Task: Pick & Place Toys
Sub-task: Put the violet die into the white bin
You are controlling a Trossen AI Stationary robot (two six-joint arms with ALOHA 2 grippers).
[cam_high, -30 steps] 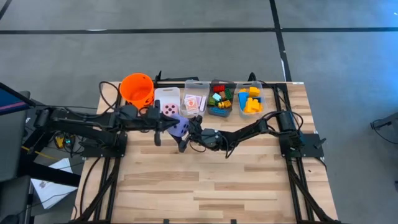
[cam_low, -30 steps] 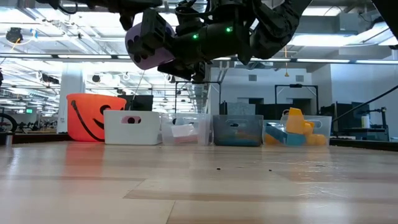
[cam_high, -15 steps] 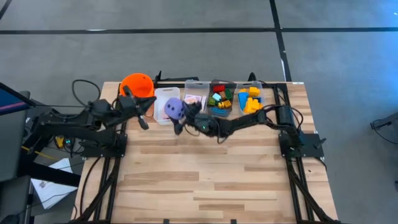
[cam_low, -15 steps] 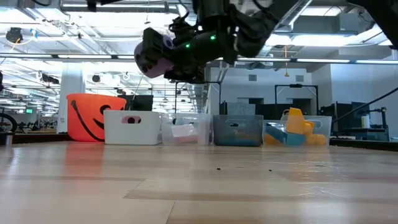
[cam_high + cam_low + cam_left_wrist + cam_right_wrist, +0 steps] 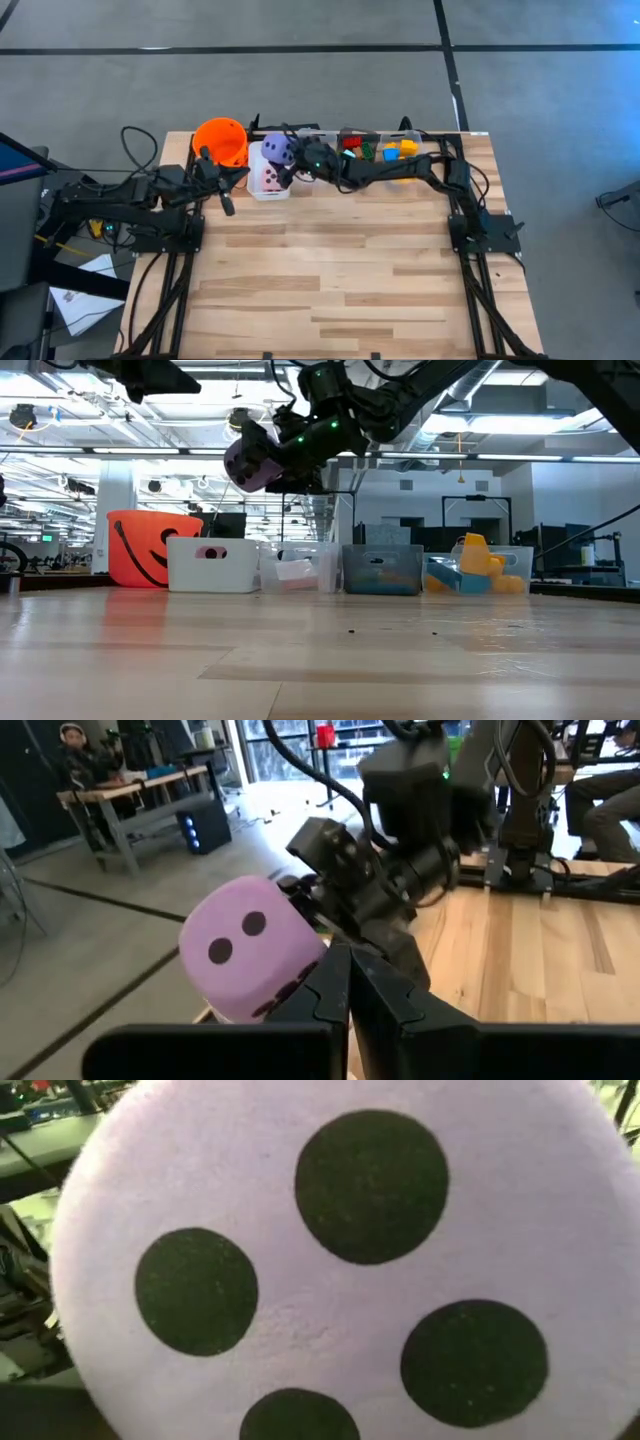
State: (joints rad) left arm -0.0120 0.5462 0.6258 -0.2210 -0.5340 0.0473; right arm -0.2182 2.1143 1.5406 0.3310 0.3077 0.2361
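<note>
Since half a second ago, shifted up the frame in the high view: the right gripper (image 5: 293,165) with the purple die (image 5: 278,150), now over the white bin (image 5: 267,184) at upper centre, just right of the orange bucket (image 5: 221,140). Pulled back slightly leftward too: the left gripper (image 5: 226,193), at left centre beside the bucket.

From above: die held at the bin's upper edge, with a pink die (image 5: 271,176) lying inside the bin below it. Further right along the back row, partly hidden under the right arm: colourful bricks (image 5: 352,148) and yellow and blue bricks (image 5: 402,150) in clear bins.

At table height, shown better: die (image 5: 251,464) held well clear of the bins, high at upper centre, clamped in the right gripper (image 5: 285,460). Row on the table from left to right: bucket (image 5: 140,548), white bin (image 5: 213,566), clear bins, yellow bricks (image 5: 477,565).

From the left wrist: left fingers (image 5: 345,995) closed together with nothing between them, at bottom centre; beyond them the die (image 5: 253,952) at centre left, gripped by the right gripper (image 5: 325,915). People seated at desks along the upper edge, in the room behind.

From the right wrist: only the die's dotted face (image 5: 330,1260), filling the frame and hiding the fingers.
</note>
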